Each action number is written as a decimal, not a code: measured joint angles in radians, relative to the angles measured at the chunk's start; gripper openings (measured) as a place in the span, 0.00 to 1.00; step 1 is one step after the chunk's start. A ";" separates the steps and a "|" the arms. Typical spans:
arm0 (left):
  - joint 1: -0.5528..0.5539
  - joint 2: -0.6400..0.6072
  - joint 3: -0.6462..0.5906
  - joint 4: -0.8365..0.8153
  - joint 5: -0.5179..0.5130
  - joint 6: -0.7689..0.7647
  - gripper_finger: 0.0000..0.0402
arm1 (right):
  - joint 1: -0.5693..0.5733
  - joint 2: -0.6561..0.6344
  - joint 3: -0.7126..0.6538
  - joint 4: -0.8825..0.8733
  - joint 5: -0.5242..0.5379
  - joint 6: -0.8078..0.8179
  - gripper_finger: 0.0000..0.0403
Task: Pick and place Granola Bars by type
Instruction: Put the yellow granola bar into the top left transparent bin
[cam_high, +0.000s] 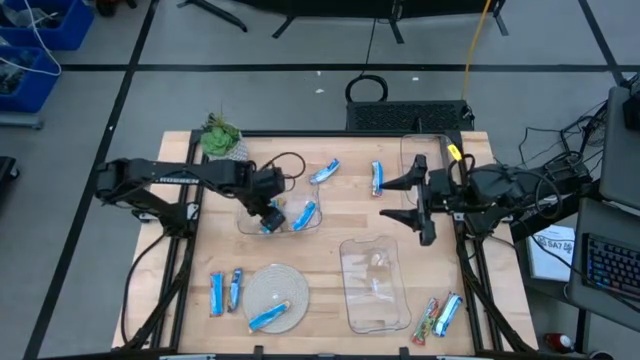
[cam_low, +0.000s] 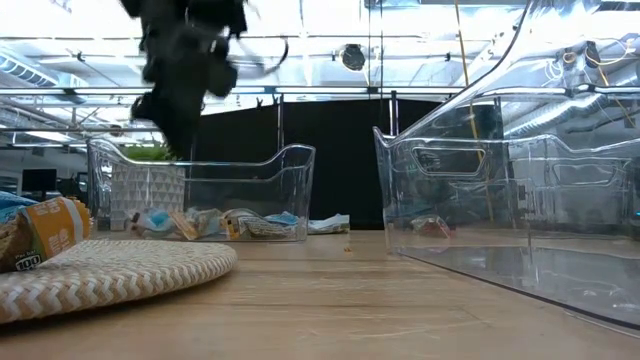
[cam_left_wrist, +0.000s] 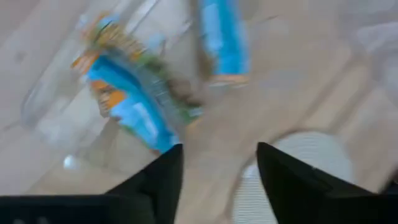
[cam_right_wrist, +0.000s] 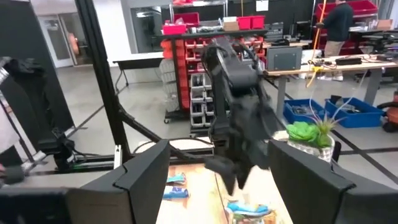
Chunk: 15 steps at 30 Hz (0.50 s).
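Observation:
Two blue granola bars (cam_high: 303, 213) lie in a small clear bin (cam_high: 283, 228) at the table's middle left. In the left wrist view they show as a blue and multicoloured bar (cam_left_wrist: 127, 102) and a plain blue one (cam_left_wrist: 224, 37). My left gripper (cam_high: 268, 214) hangs open just above that bin, holding nothing (cam_left_wrist: 217, 155). In the low view it (cam_low: 178, 100) stands clear above the bin's wall (cam_low: 200, 180). My right gripper (cam_high: 408, 200) waits open over the table's right side, pointing left (cam_right_wrist: 217, 165). Other bars lie loose on the wood (cam_high: 325, 172) (cam_high: 377, 178) (cam_high: 216, 292) (cam_high: 235, 288) (cam_high: 440, 316).
A round woven plate (cam_high: 290, 285) at the near edge carries one blue bar (cam_high: 268, 318). A larger clear bin (cam_high: 375, 285) sits near right, and another clear bin (cam_high: 425, 150) stands at the far right. A small potted plant (cam_high: 220, 135) is at the far left corner.

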 joint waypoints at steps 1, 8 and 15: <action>-0.034 0.000 0.035 -0.012 -0.016 -0.008 0.56 | 0.000 0.000 0.000 -0.007 0.000 0.000 0.65; -0.376 0.008 0.181 -0.049 -0.149 -0.182 0.60 | 0.000 0.000 0.000 -0.103 0.000 0.000 0.65; -0.671 0.079 0.167 -0.029 -0.208 -0.465 0.53 | 0.000 0.000 0.000 -0.141 0.000 -0.032 0.65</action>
